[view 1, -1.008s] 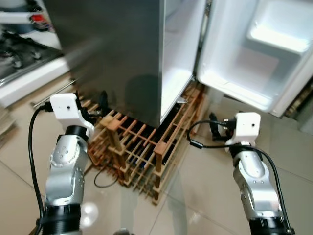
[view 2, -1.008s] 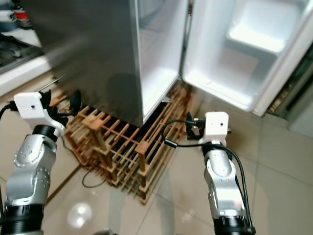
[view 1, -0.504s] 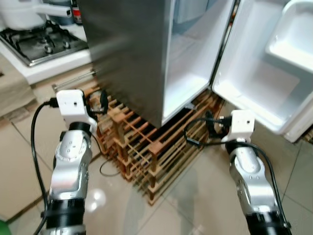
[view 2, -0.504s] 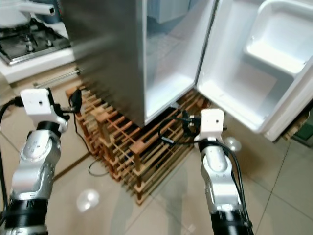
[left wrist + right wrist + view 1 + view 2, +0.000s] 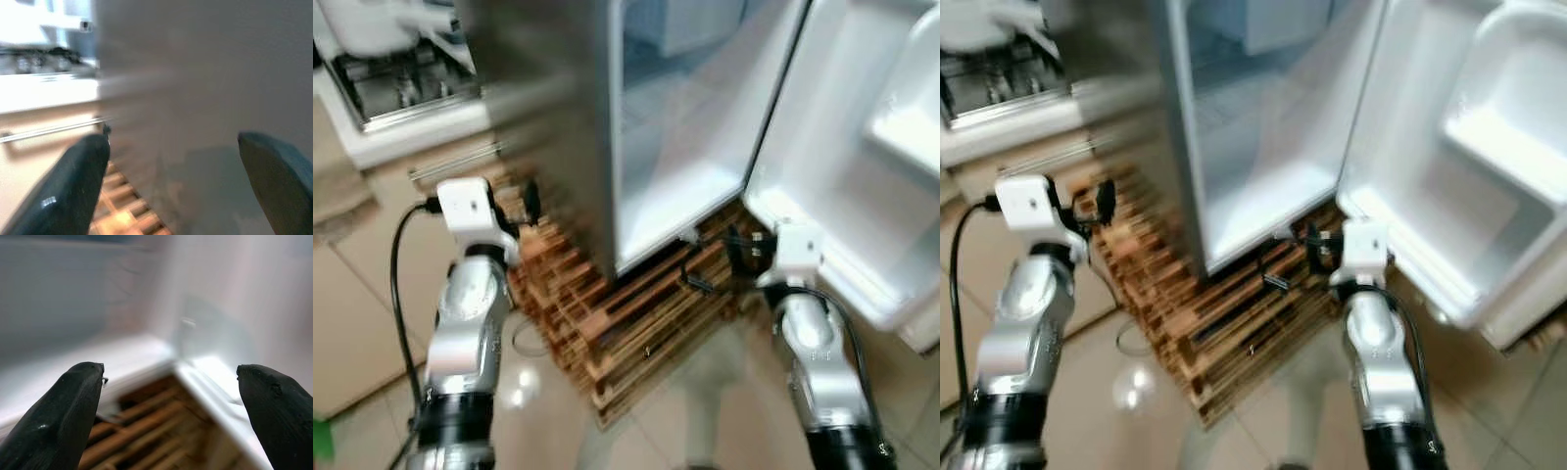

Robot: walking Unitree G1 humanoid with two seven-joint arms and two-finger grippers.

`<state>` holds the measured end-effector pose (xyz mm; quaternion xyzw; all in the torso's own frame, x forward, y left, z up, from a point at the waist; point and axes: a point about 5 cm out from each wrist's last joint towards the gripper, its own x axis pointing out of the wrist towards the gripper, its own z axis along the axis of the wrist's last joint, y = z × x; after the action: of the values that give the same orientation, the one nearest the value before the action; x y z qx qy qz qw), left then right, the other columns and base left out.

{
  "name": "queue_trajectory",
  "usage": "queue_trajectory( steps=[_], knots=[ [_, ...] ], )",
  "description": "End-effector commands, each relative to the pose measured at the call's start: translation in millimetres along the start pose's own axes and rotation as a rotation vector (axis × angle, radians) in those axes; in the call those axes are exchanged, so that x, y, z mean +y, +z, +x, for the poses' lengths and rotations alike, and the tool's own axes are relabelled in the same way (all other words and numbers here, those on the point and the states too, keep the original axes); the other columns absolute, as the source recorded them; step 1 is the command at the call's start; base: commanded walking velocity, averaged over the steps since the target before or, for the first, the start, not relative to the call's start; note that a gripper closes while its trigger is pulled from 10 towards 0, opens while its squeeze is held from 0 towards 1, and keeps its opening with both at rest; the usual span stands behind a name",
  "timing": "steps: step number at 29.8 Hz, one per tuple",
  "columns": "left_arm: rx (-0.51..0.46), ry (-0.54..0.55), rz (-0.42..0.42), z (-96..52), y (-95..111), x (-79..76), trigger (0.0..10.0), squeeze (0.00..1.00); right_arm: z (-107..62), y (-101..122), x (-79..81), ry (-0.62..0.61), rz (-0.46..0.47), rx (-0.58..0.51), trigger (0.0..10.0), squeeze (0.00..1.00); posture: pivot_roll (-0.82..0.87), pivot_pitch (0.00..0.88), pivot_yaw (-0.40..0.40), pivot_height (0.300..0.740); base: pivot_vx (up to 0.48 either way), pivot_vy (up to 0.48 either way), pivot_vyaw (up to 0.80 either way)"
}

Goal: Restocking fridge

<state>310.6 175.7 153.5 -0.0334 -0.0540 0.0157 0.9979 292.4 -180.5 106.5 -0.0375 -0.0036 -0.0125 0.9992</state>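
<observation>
**Steel fridge open, both grippers empty**

You face the fridge (image 5: 558, 108), its door (image 5: 862, 166) swung open to the right, standing on a wooden rack (image 5: 626, 313). Your left gripper (image 5: 171, 186) and right gripper (image 5: 168, 416) both hang spread, holding nothing. Blur suggests walking; step carelessly and you could clip the rack or door.

Glossy beige floor tiles (image 5: 362, 294), wooden rack (image 5: 636, 313), stove (image 5: 396, 88) on white counter (image 5: 1009, 132).
</observation>
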Motion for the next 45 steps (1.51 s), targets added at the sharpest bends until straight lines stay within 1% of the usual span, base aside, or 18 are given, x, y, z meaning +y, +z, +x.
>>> queue_trajectory(
  steps=[1,11,15,16,23,26,29,30,31,33,34,35,39,40,41,42,43,45],
  knots=[
    [-0.058,-0.013,0.029,-1.6,10.7,4.5,10.0,0.0,0.3,1.8,3.8,0.006,0.009,-0.013,10.0,0.0,-0.02,0.0,0.022,0.74,0.0,0.0,0.0],
    [-0.117,-0.047,0.021,-7.9,18.1,-2.9,10.0,0.0,0.5,0.8,3.9,0.015,0.005,-0.011,10.0,0.0,-0.02,0.0,0.022,0.74,0.052,-0.375,0.0],
    [-0.139,-0.056,0.027,-8.1,20.8,-5.0,10.0,0.0,-2.0,-1.0,-0.8,0.008,-0.01,0.001,10.0,0.0,-0.02,0.0,0.022,0.74,0.0,0.0,0.0],
    [-0.14,-0.067,0.028,-8.5,21.0,-6.1,10.0,0.0,-6.0,-1.9,-6.2,-0.024,-0.009,0.016,10.0,0.0,-0.03,0.0,0.021,0.74,0.0,0.0,0.0],
    [-0.131,-0.093,0.007,-10.2,18.5,-11.9,10.0,0.0,-22.6,-7.8,-6.5,-0.023,-0.022,0.045,10.0,0.0,-0.04,0.0,0.023,0.74,0.0,0.0,0.0],
    [-0.106,-0.127,-0.006,-12.2,12.3,-20.1,10.0,0.0,-25.9,-14.0,-18.3,-0.064,-0.045,0.068,10.0,0.0,-0.05,0.0,0.034,0.74,0.0,0.0,0.0],
    [-0.103,-0.152,-0.007,-11.0,11.7,-24.2,10.0,0.0,-24.2,-16.9,-38.1,-0.12,-0.086,0.088,10.0,0.0,-0.06,0.0,0.044,0.74,0.0,0.0,0.0],
    [-0.103,-0.152,-0.007,-11.0,11.7,-24.2,10.0,0.0,-24.2,-16.9,-38.1,-0.12,-0.086,0.088,10.0,0.0,-0.06,0.0,0.044,0.74,0.0,0.0,0.0],
    [-0.102,-0.158,-0.009,-10.0,11.7,-24.7,10.0,0.0,-21.8,-16.8,-54.2,-0.16,-0.118,0.099,10.0,0.0,-0.06,0.0,0.046,0.74,0.0,0.0,0.0],
    [-0.102,-0.16,-0.009,-9.8,11.7,-24.9,10.0,0.0,-21.1,-16.2,-60.1,-0.174,-0.131,0.102,10.0,0.0,-0.06,0.0,0.046,0.74,0.0,0.0,0.0],
    [-0.103,-0.163,-0.01,-9.6,11.8,-25.0,10.0,0.0,-18.9,-14.8,-75.4,-0.213,-0.162,0.106,10.0,0.0,-0.06,0.0,0.046,0.74,0.0,0.0,0.0],
    [-0.103,-0.163,-0.01,-9.6,11.8,-25.0,10.0,0.0,-18.9,-14.8,-75.4,-0.213,-0.162,0.106,10.0,0.0,-0.06,0.0,0.046,0.74,0.0,0.0,0.0],
    [-0.103,-0.167,-0.012,-9.7,11.7,-25.4,10.0,0.0,-16.1,-17.2,-93.8,-0.246,-0.214,0.155,10.0,0.0,-0.06,0.0,0.045,0.74,0.0,0.0,0.0],
    [-0.102,-0.171,-0.014,-10.2,11.7,-25.8,10.0,0.0,-15.6,-21.5,-116.9,-0.316,-0.22,0.221,10.0,0.0,-0.06,0.0,0.047,0.74,0.0,0.0,0.0],
    [-0.101,-0.173,-0.015,-10.2,11.5,-26.0,10.0,0.0,-15.4,-17.9,-130.9,-0.369,-0.22,0.222,10.0,0.0,-0.06,0.0,0.048,0.74,0.0,0.0,0.0],
    [-0.101,-0.173,-0.015,-10.2,11.5,-26.0,10.0,0.0,-15.4,-17.9,-130.9,-0.369,-0.22,0.222,10.0,0.0,-0.06,0.0,0.048,0.74,0.0,0.0,0.0],
    [-0.101,-0.176,-0.015,-10.1,11.4,-26.1,10.0,0.0,-14.9,-11.2,-143.8,-0.421,-0.219,0.201,10.0,0.0,-0.06,0.0,0.05,0.74,0.0,0.0,0.0],
    [-0.101,-0.177,-0.015,-9.8,11.5,-26.2,10.0,0.0,-12.8,-4.9,-142.9,-0.415,-0.231,0.171,10.0,0.0,-0.06,0.0,0.05,0.74,0.0,0.0,0.0]
  ],
)
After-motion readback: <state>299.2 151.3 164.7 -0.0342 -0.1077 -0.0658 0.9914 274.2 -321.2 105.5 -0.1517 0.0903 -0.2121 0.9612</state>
